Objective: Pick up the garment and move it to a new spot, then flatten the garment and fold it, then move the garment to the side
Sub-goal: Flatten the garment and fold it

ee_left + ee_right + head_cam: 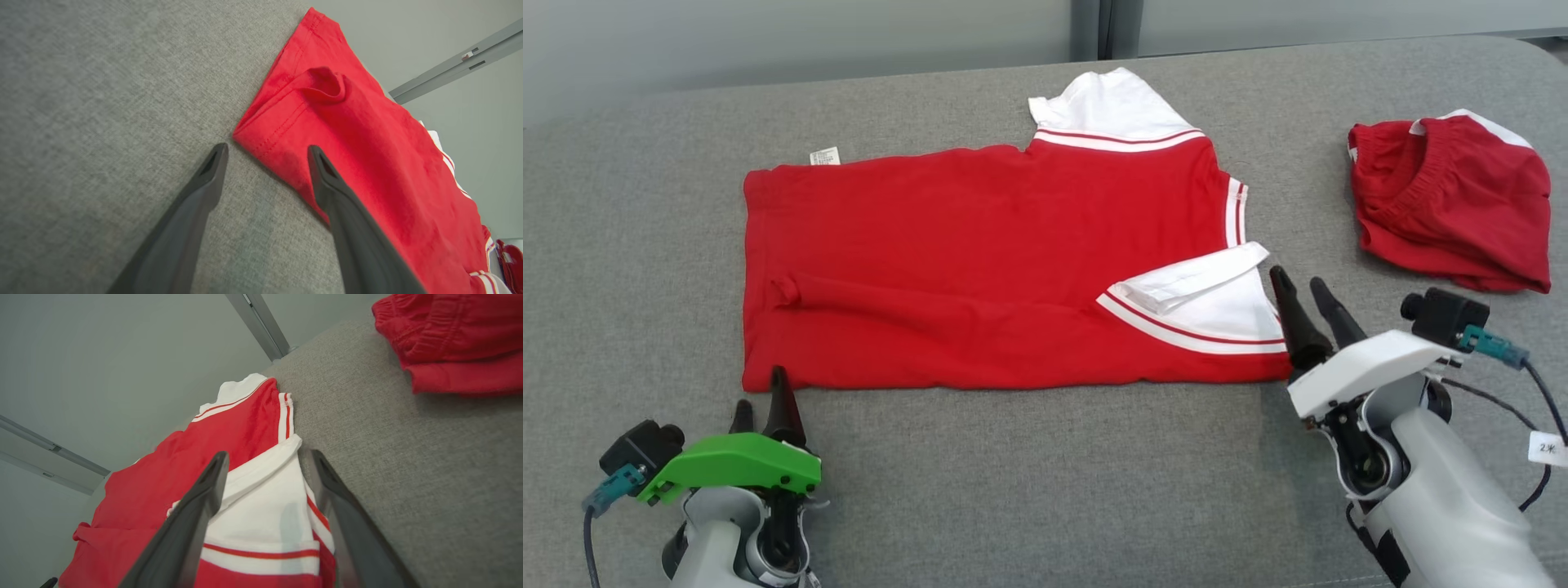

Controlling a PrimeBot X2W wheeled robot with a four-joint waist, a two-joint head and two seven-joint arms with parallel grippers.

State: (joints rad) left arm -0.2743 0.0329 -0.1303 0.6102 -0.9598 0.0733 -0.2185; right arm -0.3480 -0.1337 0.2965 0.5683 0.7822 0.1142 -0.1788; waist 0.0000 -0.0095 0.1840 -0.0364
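Observation:
The garment [980, 245], a red shirt with white, red-striped sleeves, lies folded lengthwise and mostly flat on the grey fabric surface [1029, 490]. My left gripper [760, 390] stands open at the shirt's near left corner; in the left wrist view its fingertips straddle that hem corner [261, 141] without gripping it. My right gripper [1297, 278] is open at the near right end, beside the folded white sleeve [1209, 298]. In the right wrist view the right gripper [269, 454] frames that sleeve [265, 506], holding nothing.
A second red garment [1454, 204] with an elastic waistband lies bunched at the far right, also seen as the red bundle [449, 335] in the right wrist view. A white label [824, 155] sticks out at the shirt's far edge. A pale wall stands behind the surface.

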